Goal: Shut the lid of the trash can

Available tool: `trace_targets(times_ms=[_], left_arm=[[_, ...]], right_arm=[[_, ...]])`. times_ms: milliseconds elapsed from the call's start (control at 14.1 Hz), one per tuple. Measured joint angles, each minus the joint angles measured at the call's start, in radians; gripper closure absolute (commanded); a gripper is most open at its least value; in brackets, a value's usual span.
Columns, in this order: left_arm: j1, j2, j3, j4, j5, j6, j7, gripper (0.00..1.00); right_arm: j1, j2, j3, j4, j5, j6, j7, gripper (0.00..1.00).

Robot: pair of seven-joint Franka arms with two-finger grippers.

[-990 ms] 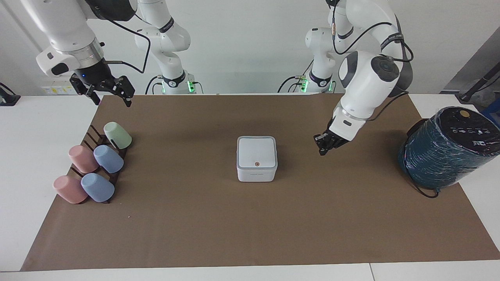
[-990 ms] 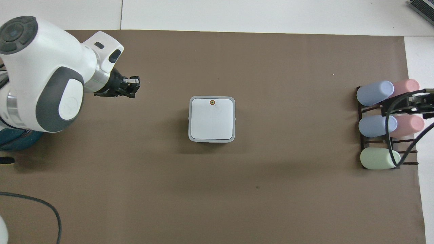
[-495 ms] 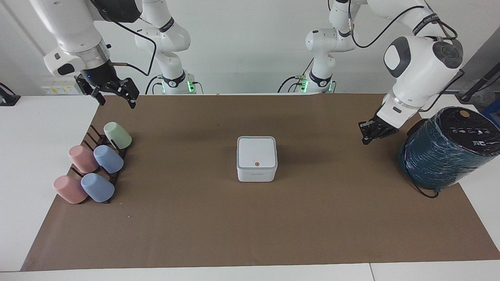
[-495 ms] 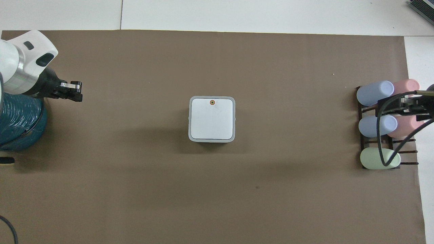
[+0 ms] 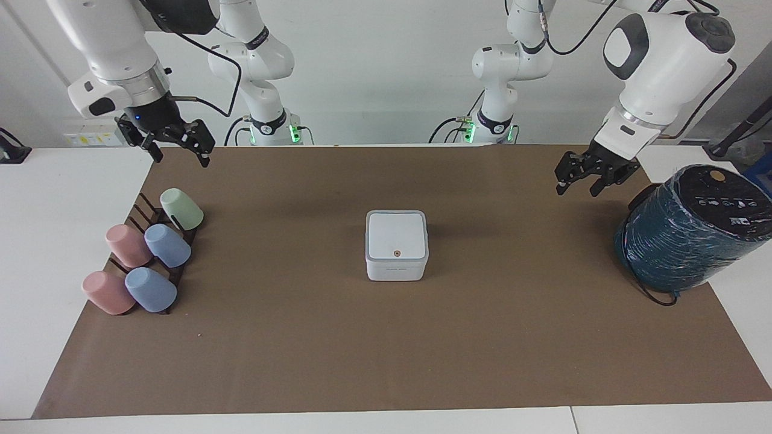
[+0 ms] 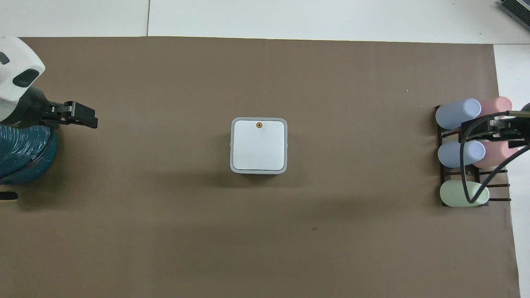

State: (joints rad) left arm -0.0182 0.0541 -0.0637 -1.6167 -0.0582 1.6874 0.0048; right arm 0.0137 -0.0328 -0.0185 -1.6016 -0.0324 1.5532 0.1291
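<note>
The small white trash can (image 5: 395, 270) stands in the middle of the brown mat. Its white lid (image 5: 396, 235) with the grey rim lies flat and shut on it, orange dot on the edge farther from the robots; it also shows in the overhead view (image 6: 259, 145). My left gripper (image 5: 577, 188) is open and empty in the air over the mat, next to the teal cylinder at the left arm's end, well apart from the can; it also shows in the overhead view (image 6: 85, 119). My right gripper (image 5: 178, 158) is open and empty, raised over the mat's edge near the cup rack.
A large dark teal wrapped cylinder (image 5: 687, 232) with a black cable lies at the left arm's end of the table. A dark rack (image 5: 158, 274) holding several pastel cups (image 5: 167, 246) stands at the right arm's end.
My left gripper has drawn away from the trash can toward the teal cylinder, risen, and opened its fingers. The right gripper has barely moved. The lid stays shut.
</note>
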Motion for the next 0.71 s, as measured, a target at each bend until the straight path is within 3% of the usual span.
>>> trace_targets(times_ms=[707], left_arm=[[-0.003,-0.015,-0.008,0.0,0.048,0.001,0.044,0.0]], right_arm=[[0.0,0.0,0.0,0.0,0.0,0.0,0.0,0.0]])
